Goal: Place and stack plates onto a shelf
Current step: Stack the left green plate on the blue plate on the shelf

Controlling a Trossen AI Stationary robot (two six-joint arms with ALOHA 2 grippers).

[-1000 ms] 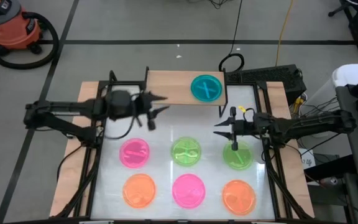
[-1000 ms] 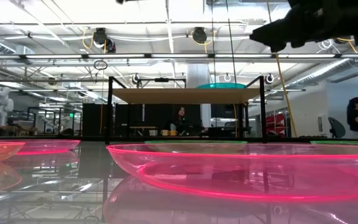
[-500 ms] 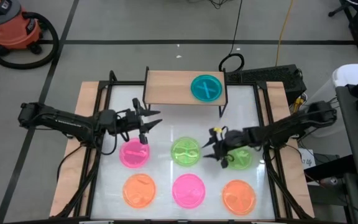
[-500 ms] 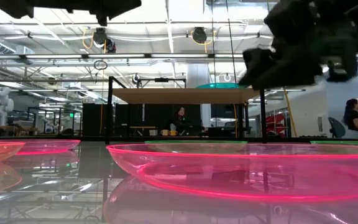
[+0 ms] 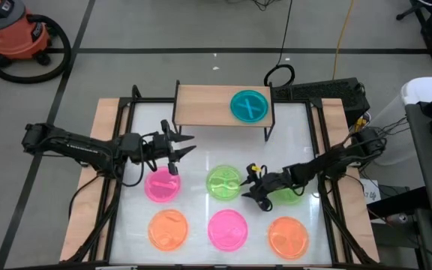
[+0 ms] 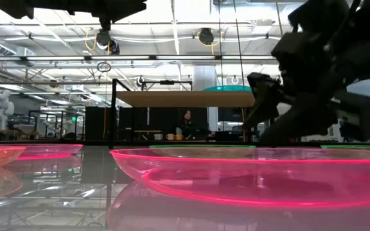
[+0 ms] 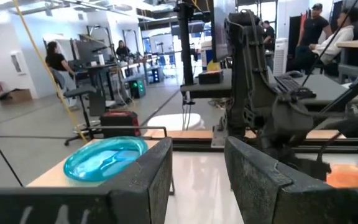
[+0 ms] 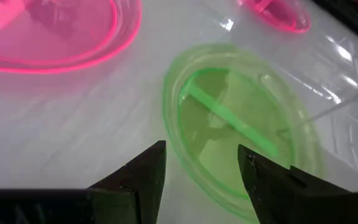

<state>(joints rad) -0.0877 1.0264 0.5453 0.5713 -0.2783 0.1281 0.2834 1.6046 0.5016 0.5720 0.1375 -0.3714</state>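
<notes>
Right arm stretched low across the desk (image 5: 298, 124), its tool (image 5: 252, 185) open, fingers straddling the near rim of the middle green plate (image 5: 223, 182). Left arm reaches in level, its tool (image 5: 177, 146) open above the pink plate (image 5: 162, 184). Blue plate (image 5: 248, 105) sits on the shelf (image 5: 201, 105), right end.

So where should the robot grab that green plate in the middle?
By its raised rim. The middle green plate lies flat on the white table, so only the thin edge gives fingers something to pinch. The right gripper, open, sits low beside its right-hand edge, so that near rim looks easiest: one finger inside, one outside.
</notes>
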